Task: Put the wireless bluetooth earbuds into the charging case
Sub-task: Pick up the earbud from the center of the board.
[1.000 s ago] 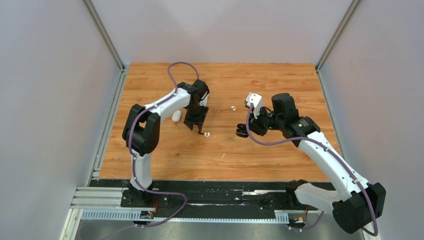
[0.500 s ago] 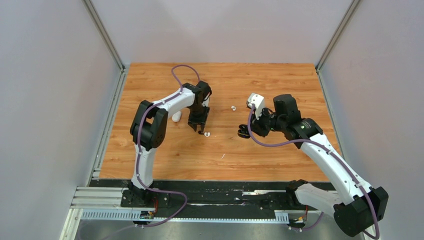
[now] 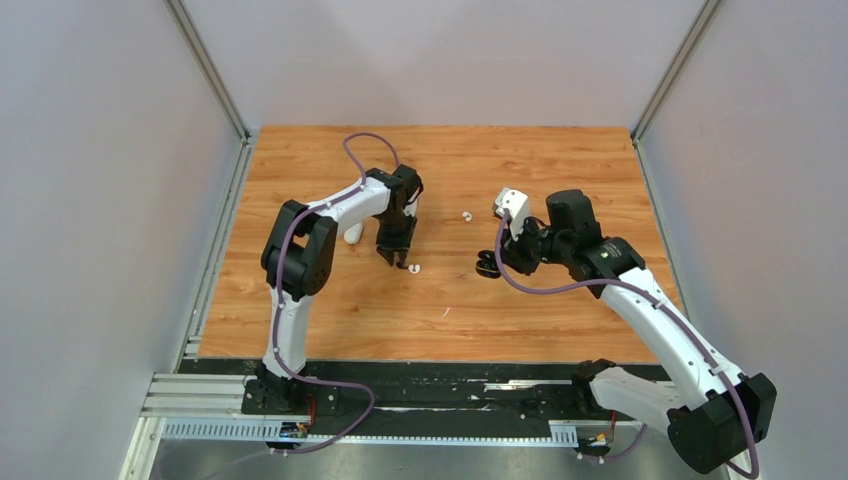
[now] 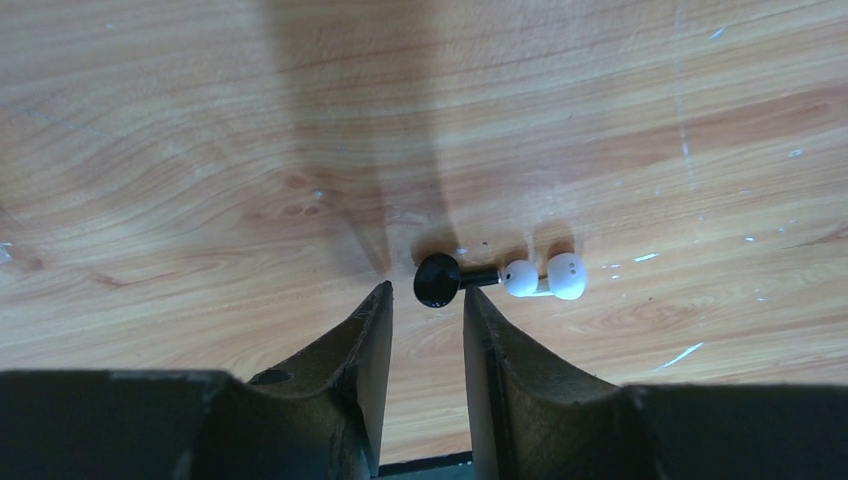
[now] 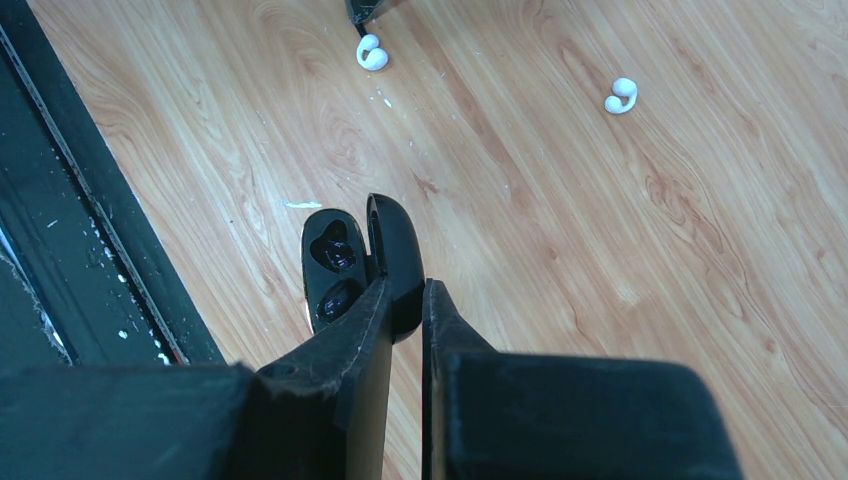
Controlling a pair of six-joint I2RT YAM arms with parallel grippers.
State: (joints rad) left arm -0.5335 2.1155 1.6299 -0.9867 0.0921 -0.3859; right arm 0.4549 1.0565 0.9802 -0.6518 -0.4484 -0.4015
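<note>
A glossy black bean-shaped earbud (image 4: 437,279) on the wood-grain surface (image 4: 200,150).
It lies beside a white plastic earbud (image 4: 548,277), just ahead of the spread left pincer (image 4: 425,291); the right pincer (image 5: 406,284) pinches the lid of an open black pebble-shaped case (image 5: 330,265).

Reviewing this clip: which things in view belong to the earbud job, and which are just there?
Job: black earbud by the left tool; open black charging case, gripped by the right tool.
Just there: two white earbuds; white case, half hidden by the left arm; wooden table; black rail; purple cables.
</note>
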